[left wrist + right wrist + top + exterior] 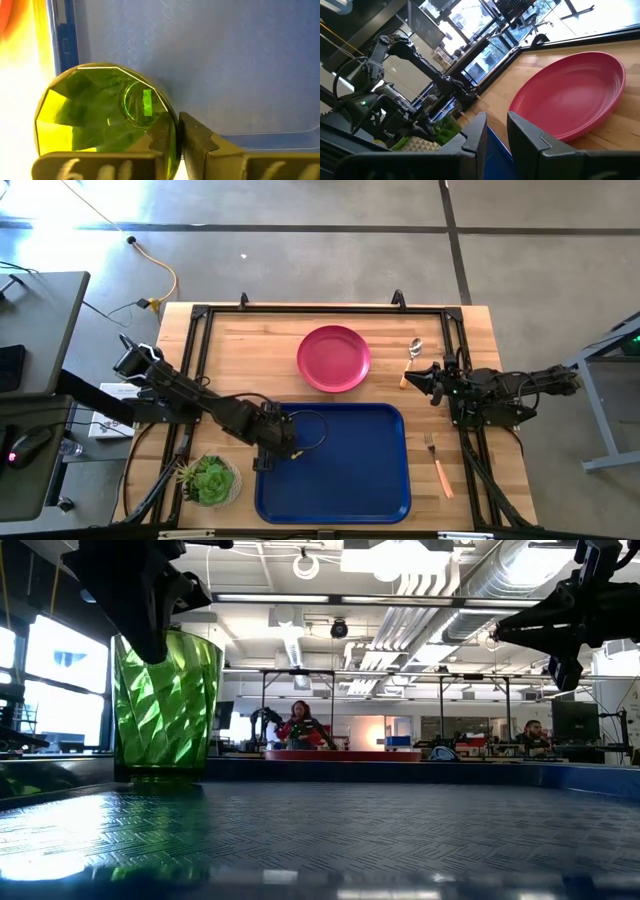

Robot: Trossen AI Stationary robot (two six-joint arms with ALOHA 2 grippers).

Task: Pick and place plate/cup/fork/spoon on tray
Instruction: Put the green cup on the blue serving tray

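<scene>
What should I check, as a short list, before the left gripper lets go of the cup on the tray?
1. Cup upright on the tray: ok, it stands straight near the tray's left edge.
2. Cup base touching the tray floor: ok in the low view.
3. Left gripper on the cup's rim: ok, one finger inside and one outside the wall.
4. Space around the cup: ok, nothing else lies on the tray.
5. Right gripper out of the way: ok, it hangs just right of the spoon.
6. Fork position: ok, on the wood right of the tray.
</scene>
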